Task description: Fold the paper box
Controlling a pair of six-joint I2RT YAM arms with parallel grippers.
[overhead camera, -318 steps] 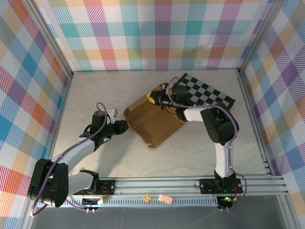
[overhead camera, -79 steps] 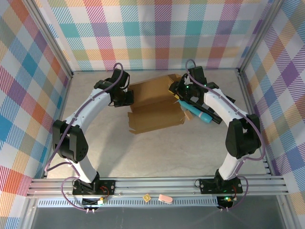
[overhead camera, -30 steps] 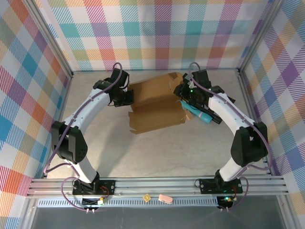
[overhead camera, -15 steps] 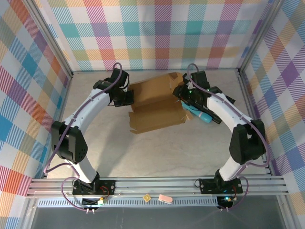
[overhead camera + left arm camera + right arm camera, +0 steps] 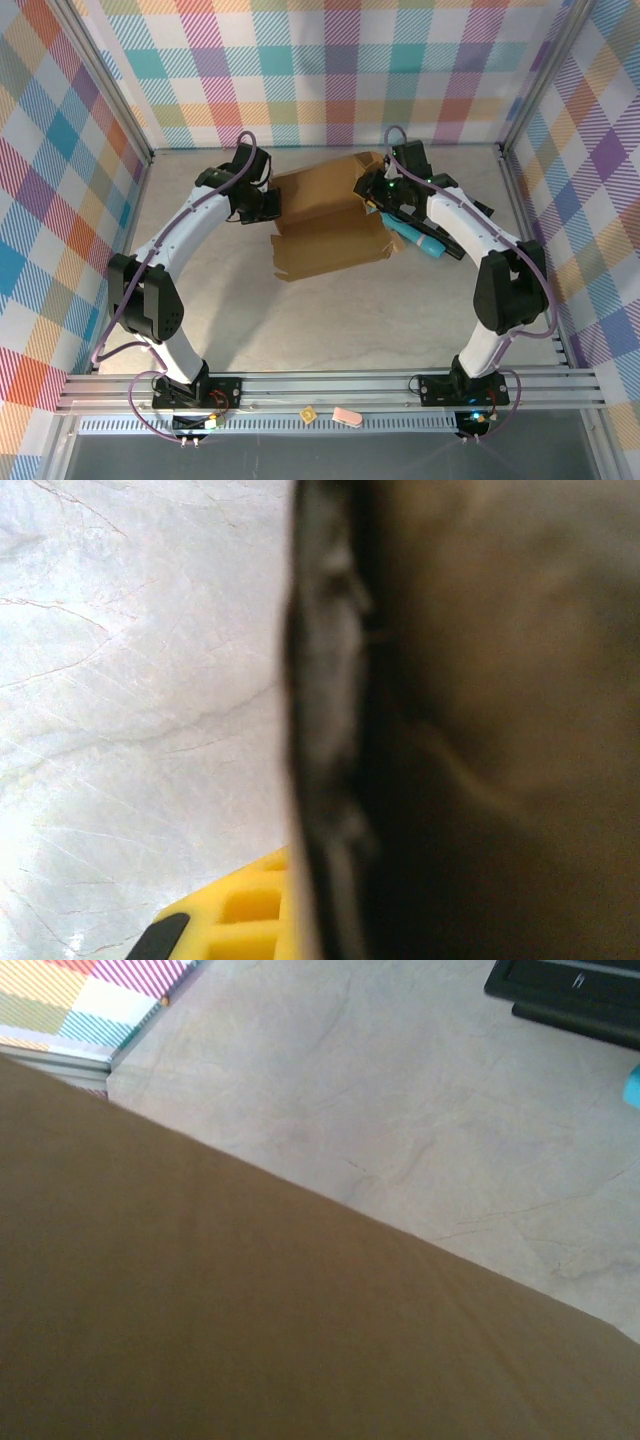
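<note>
Marble table (image 5: 330, 320): paper box (image 5: 325, 240) half-folded, rear panel up, sides unformed (est. mid-task). L gripper (image 5: 268, 207) closed at left edge; R gripper (image 5: 372, 192) at right edge, open or closed: cannot tell.

The left arm (image 5: 180, 225) and the right arm (image 5: 465, 225) look alike. Each has long, smooth white tubes joined by fat black round joints. A thin purple-grey cable (image 5: 247, 147) runs along each arm and sticks out in loops. Each arm grows from a black base (image 5: 190, 385) on silver rails (image 5: 330, 385). A tiny green light (image 5: 474, 412) glows below the right arm's base. The left end effector (image 5: 270, 206) is black, with a yellow piece (image 5: 240, 910) full of square holes.
</note>
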